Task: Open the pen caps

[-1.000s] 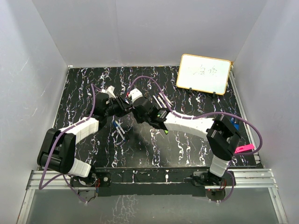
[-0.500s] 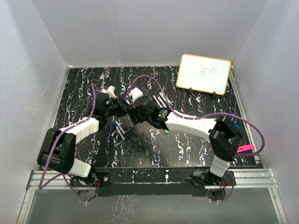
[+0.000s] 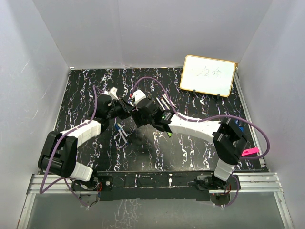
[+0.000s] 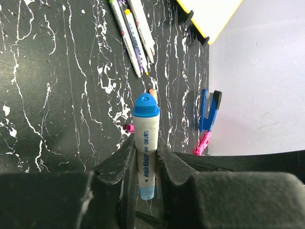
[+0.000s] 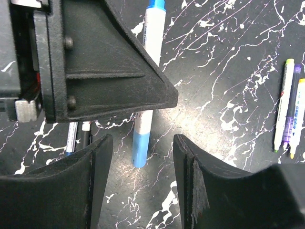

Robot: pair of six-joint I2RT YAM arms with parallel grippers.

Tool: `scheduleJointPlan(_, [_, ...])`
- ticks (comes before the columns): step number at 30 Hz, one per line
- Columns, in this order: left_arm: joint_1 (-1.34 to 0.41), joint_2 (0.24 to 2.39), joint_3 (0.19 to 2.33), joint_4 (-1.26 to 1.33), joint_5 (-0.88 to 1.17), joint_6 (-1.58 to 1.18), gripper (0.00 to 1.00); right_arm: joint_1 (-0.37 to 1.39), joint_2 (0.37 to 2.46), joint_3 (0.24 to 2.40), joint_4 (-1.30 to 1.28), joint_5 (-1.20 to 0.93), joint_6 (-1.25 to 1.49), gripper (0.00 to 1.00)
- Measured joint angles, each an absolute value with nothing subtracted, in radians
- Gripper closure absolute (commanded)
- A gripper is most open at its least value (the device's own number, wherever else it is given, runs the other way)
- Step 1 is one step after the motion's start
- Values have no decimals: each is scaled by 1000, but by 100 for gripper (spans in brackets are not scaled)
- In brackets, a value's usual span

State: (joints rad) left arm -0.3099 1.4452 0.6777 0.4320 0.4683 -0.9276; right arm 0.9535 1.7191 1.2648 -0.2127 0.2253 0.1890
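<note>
Opening is the change: the right gripper point(image 5: 141, 140), clamped 1 second ago, now stands with its jaws roughly half apart and nothing between them in contact. The blue cap point(image 5: 139, 150) sits in the gap between its 2 fingers, touching neither. The left gripper point(image 4: 145, 143) has tightened slightly over the same second and is closed hard on the white barrel of the pen point(image 4: 146, 138), holding it off the table point(image 4: 57, 95) with the capped end pointing away from its wrist.

For the task, this reads as a release without a result. In the left wrist view the cap looks fully seated on the barrel, so this pen is probably not open yet and the right gripper would need a fresh grip on the cap before pulling.

Elsewhere, at least 4 pens point(image 4: 136, 36) lie side by side further out on the table, with a loose pink cap point(image 4: 128, 128) and an orange cap point(image 4: 152, 90) near them, which suggests some are already done.

From above, little else differs from 1 second ago. Both wrists meet at the same spot over the middle of the table, and only the right arm's elbow has dropped slightly toward the near edge. The whiteboard point(image 3: 208, 75) stands where it stood.
</note>
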Motion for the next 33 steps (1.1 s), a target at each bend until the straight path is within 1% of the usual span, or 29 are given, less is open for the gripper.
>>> scheduleJointPlan(3, [-310,1443,678,437,477,-932,100,952,1726,1266,-213,224,189,53])
scheduleJointPlan(13, [-319,1421,680,442,496,-939,100,942,1764,1272,-212,210,188,68])
scheduleJointPlan(18, [-326,1421,681,444,500,-944,100,940,1778,1272,-215,207,187,81])
scheduleJointPlan(20, [-328,1421,681,449,500,-943,100,940,1778,1272,-213,202,189,87])
scheduleJointPlan(22, [-329,1421,681,448,497,-944,100,940,1778,1272,-216,207,195,97])
scheduleJointPlan(23, [-329,1421,682,448,494,-946,100,938,1778,1272,-216,207,200,100])
scheduleJointPlan(33, [-332,1421,702,421,456,-943,100,933,1778,1269,-204,202,208,100])
